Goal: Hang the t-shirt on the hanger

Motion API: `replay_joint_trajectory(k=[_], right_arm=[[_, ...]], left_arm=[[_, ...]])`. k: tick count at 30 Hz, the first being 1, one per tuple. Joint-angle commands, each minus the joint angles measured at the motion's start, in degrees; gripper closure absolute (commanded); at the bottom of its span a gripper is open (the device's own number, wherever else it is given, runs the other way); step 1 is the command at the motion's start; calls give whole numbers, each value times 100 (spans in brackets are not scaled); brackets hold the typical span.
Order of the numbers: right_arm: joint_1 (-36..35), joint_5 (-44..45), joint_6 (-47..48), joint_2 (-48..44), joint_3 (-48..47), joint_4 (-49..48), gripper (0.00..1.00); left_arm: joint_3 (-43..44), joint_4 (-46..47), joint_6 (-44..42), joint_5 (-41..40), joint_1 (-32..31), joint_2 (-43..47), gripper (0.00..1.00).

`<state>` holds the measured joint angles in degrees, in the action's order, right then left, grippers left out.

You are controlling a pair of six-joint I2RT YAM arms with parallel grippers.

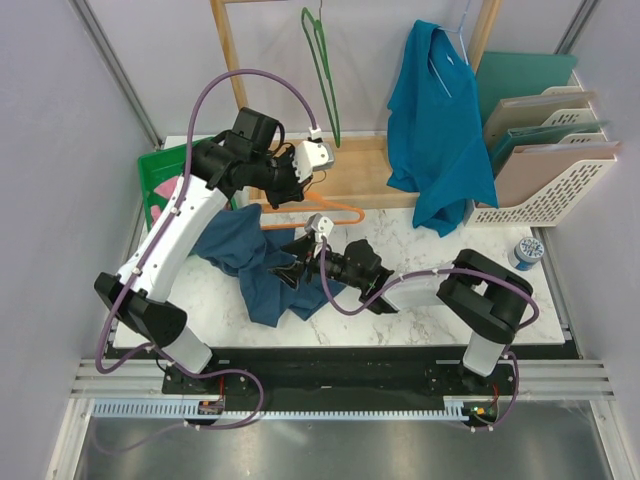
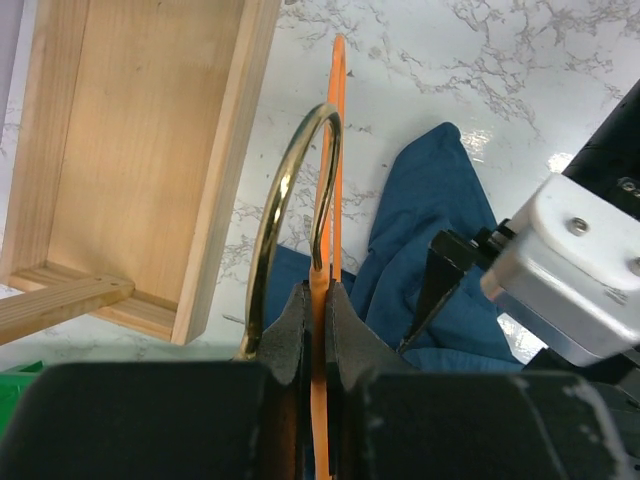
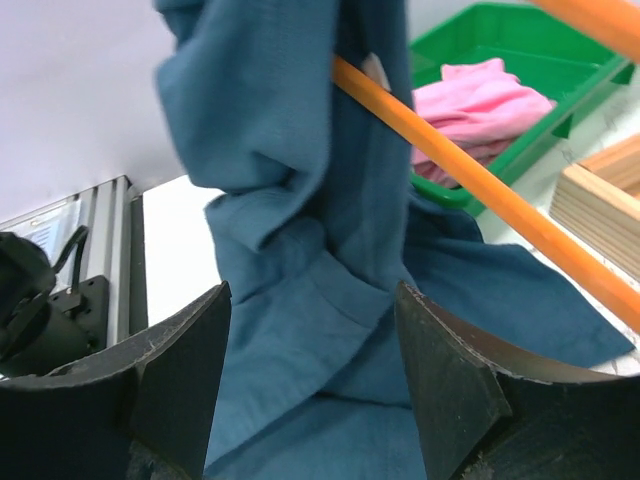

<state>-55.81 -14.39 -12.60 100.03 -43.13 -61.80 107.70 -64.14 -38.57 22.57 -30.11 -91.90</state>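
The left jaws clamp the orange hanger (image 2: 337,100) above the surface's (image 1: 420,250) left half. The right jaws stand apart at the bunched navy t-shirt (image 1: 240,255), which seems only partly threaded on.

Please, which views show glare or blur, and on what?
Left wrist view: the hook of the hanger carries a bright highlight, and the left gripper at the lens looks soft. Right wrist view: the upper part of the t-shirt is blurred, the right gripper sharp.

One orange hanger (image 2: 337,120), one green hanger (image 1: 334,128), two shirts (image 1: 235,250), one pink garment (image 3: 470,95)
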Motion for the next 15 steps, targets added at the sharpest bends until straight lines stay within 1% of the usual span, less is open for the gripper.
replay_joint_trajectory(k=[1, 6, 8, 12, 15], right_arm=[[35, 279, -278, 52, -29, -429, 27], [35, 191, -321, 219, 7, -377, 27], [35, -44, -357, 324, -89, -412, 29], [26, -64, -384, 552, -257, -359, 30], [27, -2, -357, 667, -248, -455, 35]], left_arm=[[164, 77, 113, 20, 5, 348, 98], [93, 77, 104, 107, 14, 383, 98], [67, 112, 104, 108, 14, 392, 98], [41, 130, 104, 99, 40, 392, 98], [14, 112, 121, 99, 49, 401, 98]])
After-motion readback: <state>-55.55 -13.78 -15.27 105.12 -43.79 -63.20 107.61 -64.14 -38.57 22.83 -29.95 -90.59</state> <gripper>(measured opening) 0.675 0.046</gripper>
